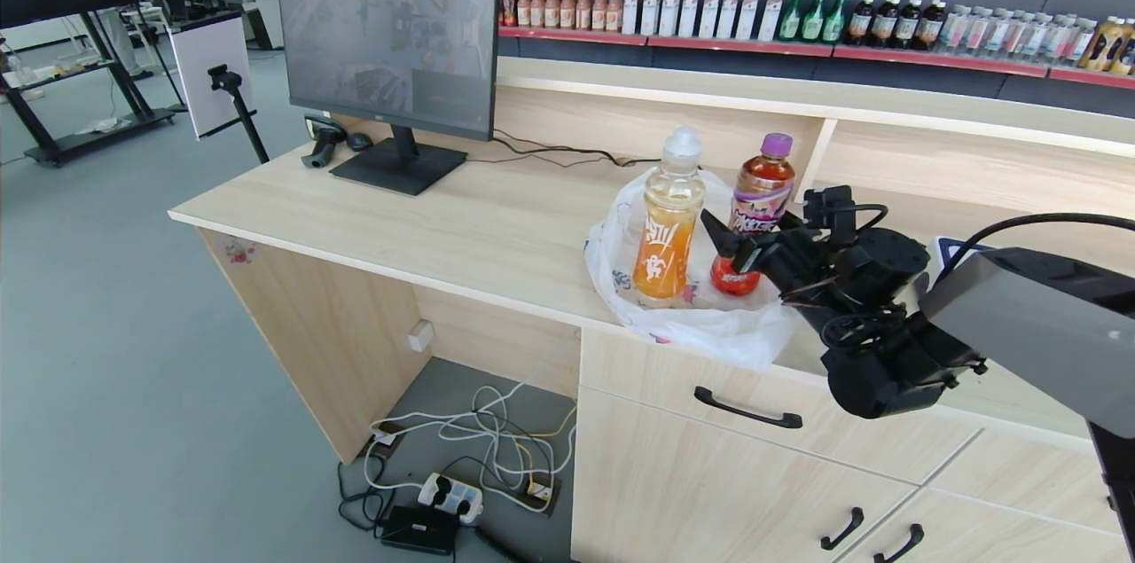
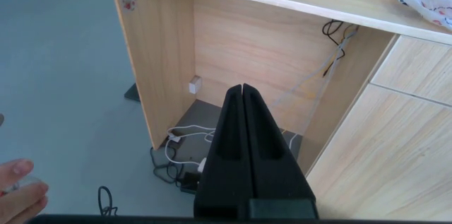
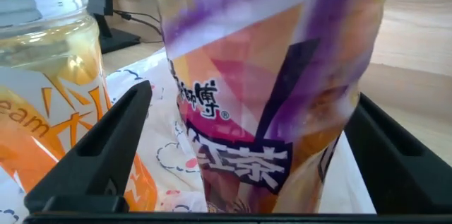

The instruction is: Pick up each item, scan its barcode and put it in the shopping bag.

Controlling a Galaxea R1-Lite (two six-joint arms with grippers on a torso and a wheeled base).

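Note:
Two drink bottles stand upright on the crumpled white shopping bag on the counter: an orange one with a white cap and a red tea bottle with a purple cap. My right gripper is open at the purple-capped bottle's lower half. In the right wrist view its fingers stand on either side of that bottle with small gaps, and the orange bottle is just beside. My left gripper is shut on nothing, above counter height, facing the counter's open underside.
A monitor, a handheld barcode scanner and a mouse stand at the counter's far left. Shelves of bottles line the back wall. Cables and a power strip lie on the floor under the counter.

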